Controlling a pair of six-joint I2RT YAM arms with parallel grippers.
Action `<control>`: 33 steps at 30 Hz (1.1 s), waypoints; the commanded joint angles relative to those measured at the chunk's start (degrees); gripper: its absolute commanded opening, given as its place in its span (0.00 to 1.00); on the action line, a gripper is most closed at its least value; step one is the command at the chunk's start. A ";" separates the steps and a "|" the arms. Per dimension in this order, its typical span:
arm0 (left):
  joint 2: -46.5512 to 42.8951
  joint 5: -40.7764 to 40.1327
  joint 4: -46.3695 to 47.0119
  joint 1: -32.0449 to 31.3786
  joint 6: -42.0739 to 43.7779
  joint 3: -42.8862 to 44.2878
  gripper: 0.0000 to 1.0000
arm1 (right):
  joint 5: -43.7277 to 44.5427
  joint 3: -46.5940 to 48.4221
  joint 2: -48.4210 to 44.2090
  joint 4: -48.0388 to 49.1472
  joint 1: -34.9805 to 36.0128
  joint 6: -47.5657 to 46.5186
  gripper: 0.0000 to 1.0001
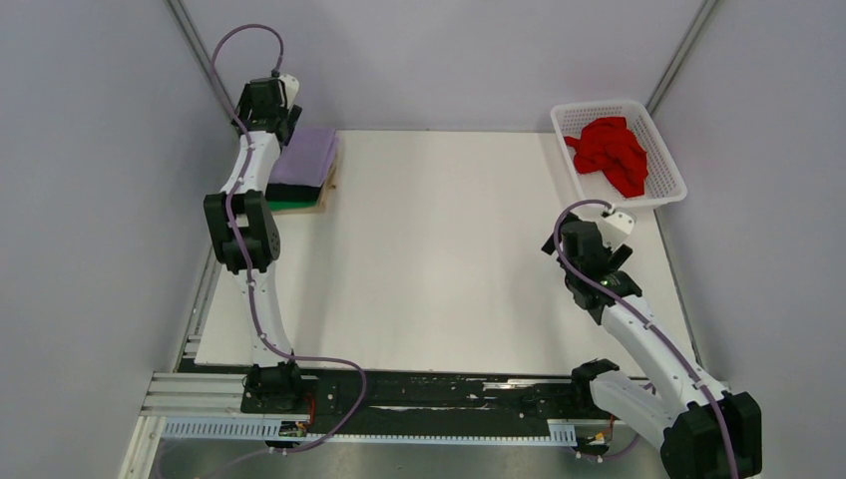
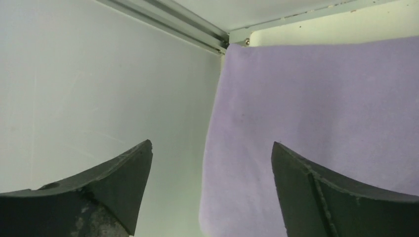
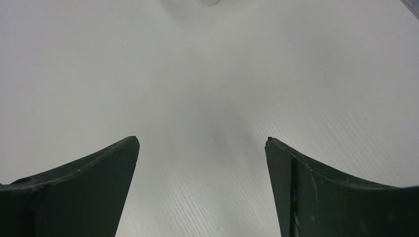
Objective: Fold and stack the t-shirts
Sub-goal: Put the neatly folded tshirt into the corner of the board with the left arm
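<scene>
You have the white counter [image 1: 439, 259] as the widest surface: flat, matte, finely ribbed in the right wrist view.

- White latticed plastic basket [image 1: 666, 170] sits at the far right corner, rectangular, with its long side running away from the arm bases.
- Red t-shirt [image 1: 611, 150] lies crumpled inside it, a soft lumpy heap stretched along the basket's length.
- Lavender t-shirt [image 1: 307, 155] lies at the far left corner. It is folded into a flat, near-square pad of smooth fuzzy cloth, with its edges roughly square to the counter's edges. You cannot tell its long axis.
- Green t-shirt [image 1: 294, 202] shows only as a thin strip under the lavender pad's near edge. A tan board edge [image 1: 330, 180] peeks out on the right side of the stack.
- Left tool [image 2: 211, 148] hangs over the lavender pad's left edge, jaws spread with nothing between them. One finger is over cloth and the other over bare surface.
- Right tool [image 3: 202, 140] hangs over bare counter near the basket, jaws spread wide and empty, well apart from the red shirt.
</scene>
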 commanded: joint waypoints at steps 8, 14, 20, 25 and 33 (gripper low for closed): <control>-13.97 12.31 -5.75 0.61 -31.21 -7.10 1.00 | -2.77 1.94 -2.63 0.04 -0.23 0.37 1.00; -26.40 28.71 8.36 0.61 -48.21 -27.34 1.00 | -5.64 1.99 -4.19 -0.02 -0.29 -1.35 1.00; -26.72 34.22 9.46 0.64 -51.74 -32.13 1.00 | -7.28 1.02 -5.83 0.04 -0.24 -2.01 1.00; -24.37 36.69 10.20 0.64 -53.39 -36.20 1.00 | -9.14 0.75 -5.04 0.01 -0.26 -2.66 1.00; -24.84 37.31 22.70 -0.46 -60.27 -51.32 1.00 | -9.17 1.38 -1.18 0.03 -0.29 -3.42 1.00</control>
